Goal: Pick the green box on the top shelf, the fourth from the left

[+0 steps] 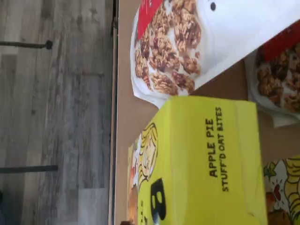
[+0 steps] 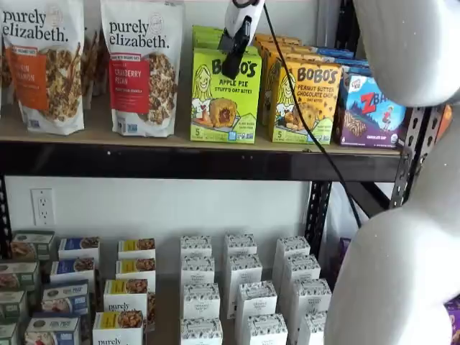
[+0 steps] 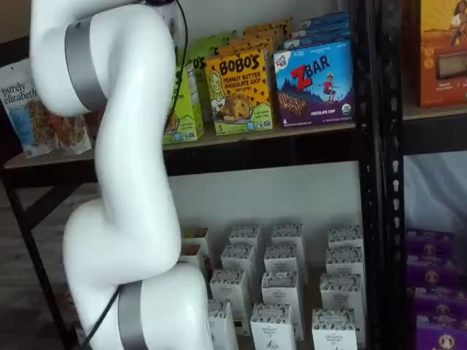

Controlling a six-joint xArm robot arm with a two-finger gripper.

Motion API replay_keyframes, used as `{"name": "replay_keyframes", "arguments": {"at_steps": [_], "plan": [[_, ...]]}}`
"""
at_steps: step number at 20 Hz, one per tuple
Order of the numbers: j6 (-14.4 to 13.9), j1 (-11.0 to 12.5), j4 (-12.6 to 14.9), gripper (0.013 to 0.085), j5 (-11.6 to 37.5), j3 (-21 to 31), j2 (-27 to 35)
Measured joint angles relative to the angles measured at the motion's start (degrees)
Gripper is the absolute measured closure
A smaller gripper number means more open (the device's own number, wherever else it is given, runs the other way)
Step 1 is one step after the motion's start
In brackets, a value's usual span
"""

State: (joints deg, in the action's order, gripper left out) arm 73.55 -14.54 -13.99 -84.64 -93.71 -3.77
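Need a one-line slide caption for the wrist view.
Wrist camera over the green box on the top shelf, granola pouch beside it.

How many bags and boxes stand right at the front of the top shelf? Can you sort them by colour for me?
Front row, as seen in a shelf view:
White granola bags: 2
Green box: 1
Yellow-orange box: 1
Blue box: 1
Total: 5

White arm (image 3: pixel 128 182) fills the left half in a shelf view, hiding most of the green box (image 3: pixel 184 109); only its right part shows. Just beside it on the top shelf (image 3: pixel 292 138): yellow-orange Bobo's box (image 3: pixel 239 91), then blue Zbar box (image 3: pixel 315 84). Granola bag (image 3: pixel 29 109) far left. Small white cartons (image 3: pixel 281 281) stand below.
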Motion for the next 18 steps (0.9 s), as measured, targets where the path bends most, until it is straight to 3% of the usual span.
{"name": "replay_keyframes", "arguments": {"at_steps": [18], "plan": [[0.07, -0.28, 2.33, 0.013, -0.65, 0.14, 0.67]]}}
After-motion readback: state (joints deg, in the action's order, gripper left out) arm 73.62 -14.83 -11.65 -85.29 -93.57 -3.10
